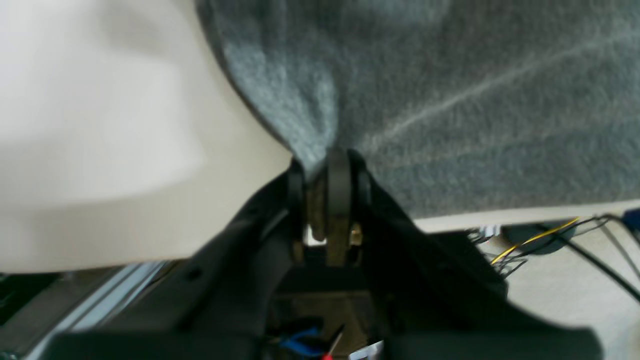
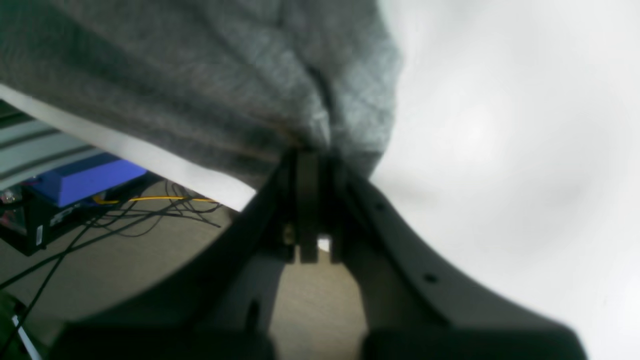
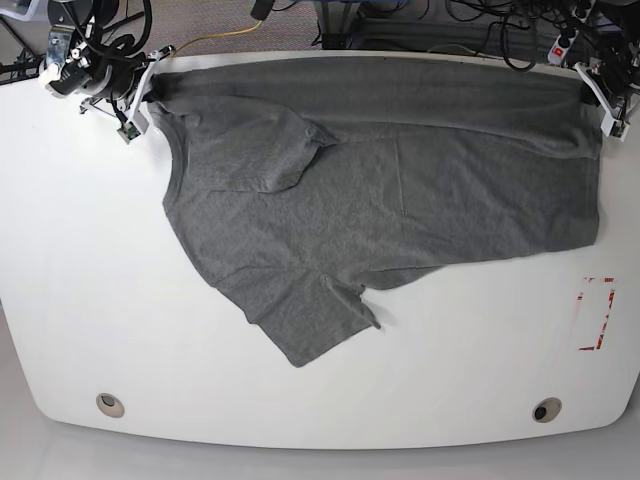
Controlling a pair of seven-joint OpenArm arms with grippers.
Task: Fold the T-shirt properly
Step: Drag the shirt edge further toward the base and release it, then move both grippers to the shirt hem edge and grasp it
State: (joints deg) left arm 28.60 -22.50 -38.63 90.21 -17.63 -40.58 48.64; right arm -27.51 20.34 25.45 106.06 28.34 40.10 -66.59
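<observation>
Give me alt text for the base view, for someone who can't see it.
A grey T-shirt lies spread on a white table, with the right hand and left hand each pinching its far edge at opposite corners. One sleeve points toward the near edge.

The near strip of the white table (image 3: 300, 420) lies bare, giving free passage along the near edge and both sides. The T-shirt (image 3: 400, 190) covers the far middle and right. Far edge: cables (image 3: 480, 30) crowd behind the table (passage tight there).
</observation>
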